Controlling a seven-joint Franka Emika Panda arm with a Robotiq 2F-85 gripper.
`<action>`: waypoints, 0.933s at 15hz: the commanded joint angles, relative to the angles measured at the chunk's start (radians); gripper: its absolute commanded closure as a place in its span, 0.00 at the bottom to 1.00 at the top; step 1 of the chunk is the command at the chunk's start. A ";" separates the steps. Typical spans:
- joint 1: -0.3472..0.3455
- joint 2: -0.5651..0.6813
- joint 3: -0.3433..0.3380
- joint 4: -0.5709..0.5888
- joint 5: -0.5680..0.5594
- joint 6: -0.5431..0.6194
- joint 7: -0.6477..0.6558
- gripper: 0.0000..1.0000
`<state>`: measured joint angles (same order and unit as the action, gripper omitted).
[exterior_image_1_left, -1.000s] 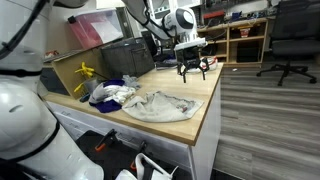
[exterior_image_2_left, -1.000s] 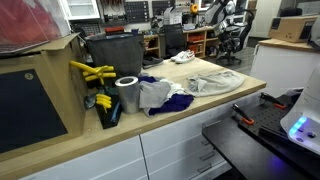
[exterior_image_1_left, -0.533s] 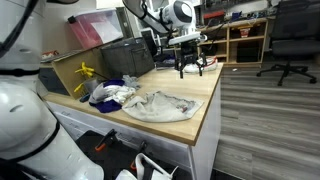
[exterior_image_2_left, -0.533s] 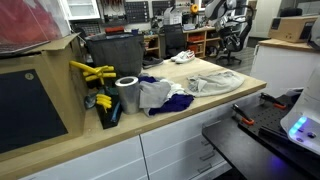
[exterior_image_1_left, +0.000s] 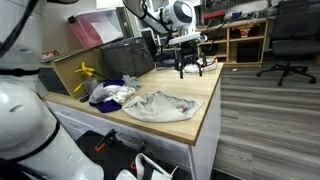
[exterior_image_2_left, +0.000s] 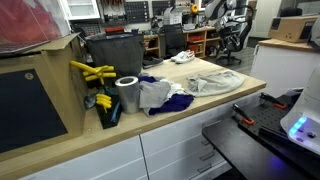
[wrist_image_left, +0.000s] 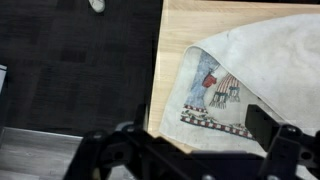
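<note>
My gripper hangs open above the far end of the wooden countertop, with nothing between its fingers. A beige cloth with a printed pattern lies flat on the counter nearer the camera, apart from the gripper. In the wrist view the same cloth spreads from the right, its patterned corner close to the counter edge. The gripper shows there as dark shapes along the bottom, jaws wide apart. The cloth also lies flat in an exterior view.
A heap of white and blue clothes lies beside the beige cloth. A black bin and yellow tools stand at the back. A silver roll sits by the heap. An office chair stands on the floor.
The gripper has risen a little and shifted slightly over the counter's far end, then stayed still. Its jaws remain open. The cloths have not moved.
</note>
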<state>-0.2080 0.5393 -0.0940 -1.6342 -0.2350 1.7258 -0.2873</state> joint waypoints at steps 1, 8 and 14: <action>0.001 0.000 -0.001 -0.008 -0.006 0.022 -0.021 0.00; -0.018 0.019 0.019 -0.065 -0.030 0.138 -0.205 0.00; -0.042 0.063 0.016 -0.089 -0.055 0.177 -0.367 0.00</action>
<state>-0.2283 0.5965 -0.0865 -1.7045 -0.2726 1.8663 -0.5903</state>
